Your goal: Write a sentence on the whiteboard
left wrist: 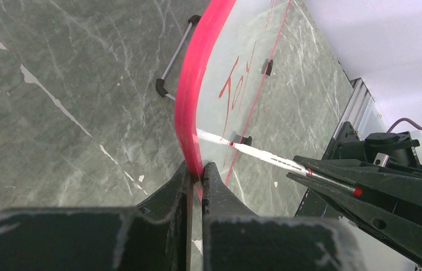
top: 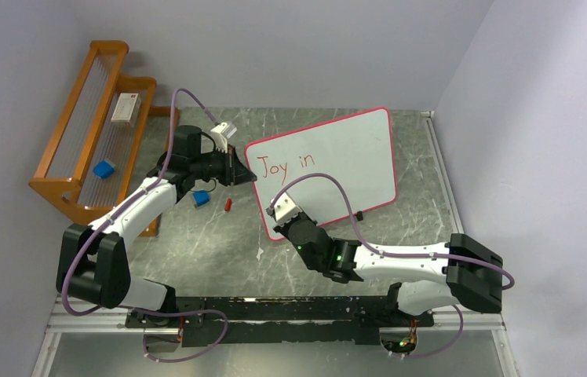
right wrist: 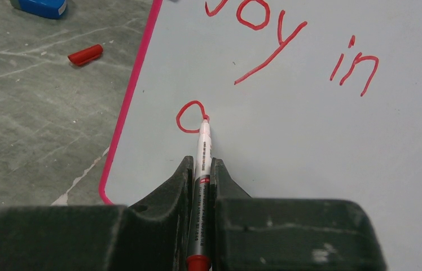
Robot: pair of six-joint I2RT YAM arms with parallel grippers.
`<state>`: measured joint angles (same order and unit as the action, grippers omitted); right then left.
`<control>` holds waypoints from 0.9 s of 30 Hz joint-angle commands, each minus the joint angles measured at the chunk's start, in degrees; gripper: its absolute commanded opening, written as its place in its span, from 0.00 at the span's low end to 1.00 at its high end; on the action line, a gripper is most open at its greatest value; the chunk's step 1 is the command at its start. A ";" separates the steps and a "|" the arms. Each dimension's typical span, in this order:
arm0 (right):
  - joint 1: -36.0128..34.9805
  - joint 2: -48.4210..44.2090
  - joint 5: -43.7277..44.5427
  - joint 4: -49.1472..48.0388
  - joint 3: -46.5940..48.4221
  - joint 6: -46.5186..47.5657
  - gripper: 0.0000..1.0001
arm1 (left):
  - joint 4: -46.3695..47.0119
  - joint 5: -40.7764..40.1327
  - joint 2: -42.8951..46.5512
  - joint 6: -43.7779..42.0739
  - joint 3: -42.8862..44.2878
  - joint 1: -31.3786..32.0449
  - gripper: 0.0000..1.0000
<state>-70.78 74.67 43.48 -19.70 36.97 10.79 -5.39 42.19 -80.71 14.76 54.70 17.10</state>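
The whiteboard (top: 345, 153), white with a red-pink border, lies across the middle of the table and reads "Joy in" in red. My left gripper (top: 242, 173) is shut on its left border (left wrist: 189, 101), the jaws pinching the rim. My right gripper (right wrist: 201, 162) is shut on a red marker (right wrist: 203, 141) over the board's lower left part (right wrist: 310, 147). The marker's tip touches the board at a small red loop (right wrist: 189, 117) under the "J". In the left wrist view the marker (left wrist: 265, 155) shows in front of the board and the right gripper's fingers (left wrist: 366, 192) beyond its edge.
A red marker cap (top: 228, 204) and a blue eraser (top: 201, 199) lie on the table just left of the board. A wooden rack (top: 78, 169) at the far left holds a blue block (top: 103, 169) and a white box (top: 125, 107). Walls close in the left, back and right.
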 commanded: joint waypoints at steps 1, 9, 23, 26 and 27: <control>0.39 -1.01 0.64 2.13 0.03 -1.93 0.00 | -1.88 -4.75 -1.91 -2.73 -0.29 0.48 0.05; 0.38 -1.29 0.41 3.13 -0.45 -2.70 0.00 | -1.99 -4.84 -1.91 -2.83 -0.31 0.48 0.05; 0.38 -2.07 1.19 4.33 -1.08 -3.02 0.00 | -2.00 -4.93 -1.91 -2.88 -0.29 0.48 0.05; 0.38 -2.16 1.40 4.36 -1.27 -3.15 0.00 | -2.08 -4.93 -2.08 -2.90 -0.26 0.48 0.05; 0.41 -2.16 1.57 4.33 -1.32 -3.14 0.00 | -2.06 -4.93 -2.09 -2.90 -0.28 0.48 0.05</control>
<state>-70.72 73.49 43.35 -15.77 36.84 8.71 -5.37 42.22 -80.75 14.76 54.70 17.10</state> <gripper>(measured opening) 0.108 0.081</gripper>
